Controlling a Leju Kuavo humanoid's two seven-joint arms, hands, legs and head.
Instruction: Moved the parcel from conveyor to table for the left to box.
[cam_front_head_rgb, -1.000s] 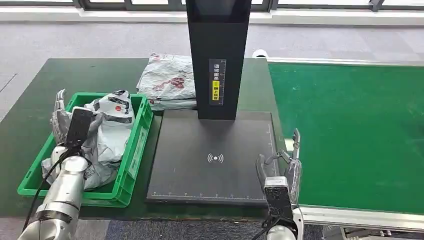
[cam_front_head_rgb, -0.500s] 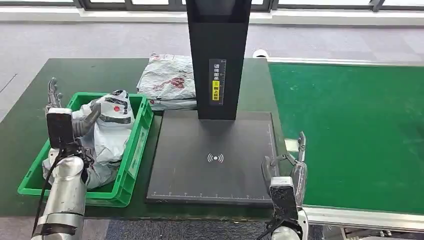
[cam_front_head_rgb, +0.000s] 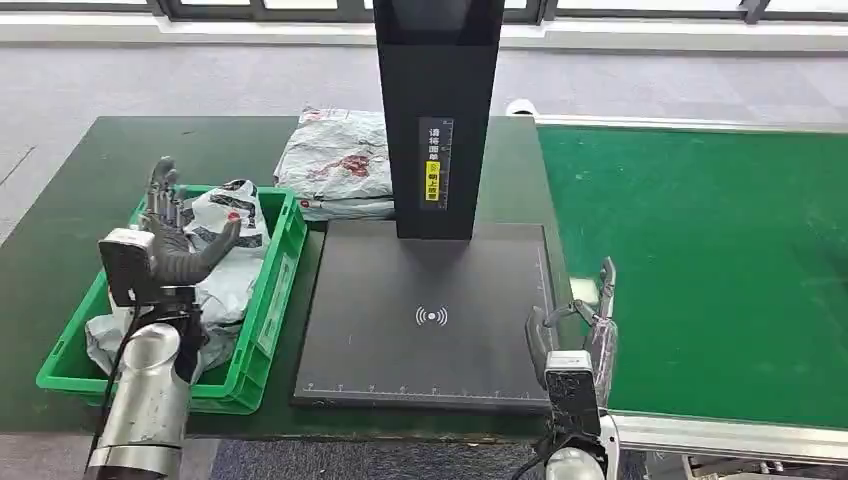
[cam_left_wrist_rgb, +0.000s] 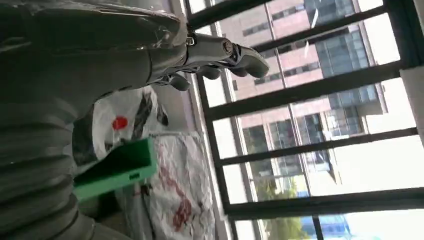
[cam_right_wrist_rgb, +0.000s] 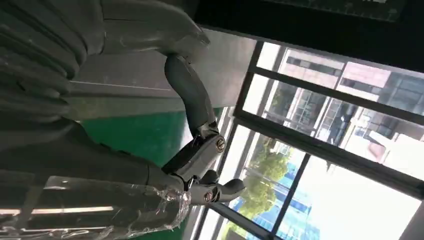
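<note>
parcel (cam_front_head_rgb: 228, 250) | white-grey crumpled poly bag, red spot | in green box (cam_front_head_rgb: 262, 330)

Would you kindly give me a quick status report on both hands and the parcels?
Left hand open above green bin. Right hand open, empty, at conveyor edge. Parcel in bin; conveyor bare.

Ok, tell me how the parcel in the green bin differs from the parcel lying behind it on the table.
The parcel in the green bin is crumpled and bunched up with black markings; the parcel on the table lies flat and bears red markings. The first sits inside the green bin, under the left hand; the second rests on the bare table beside the black post, with no hand near. Both are pale plastic mailers.
</note>
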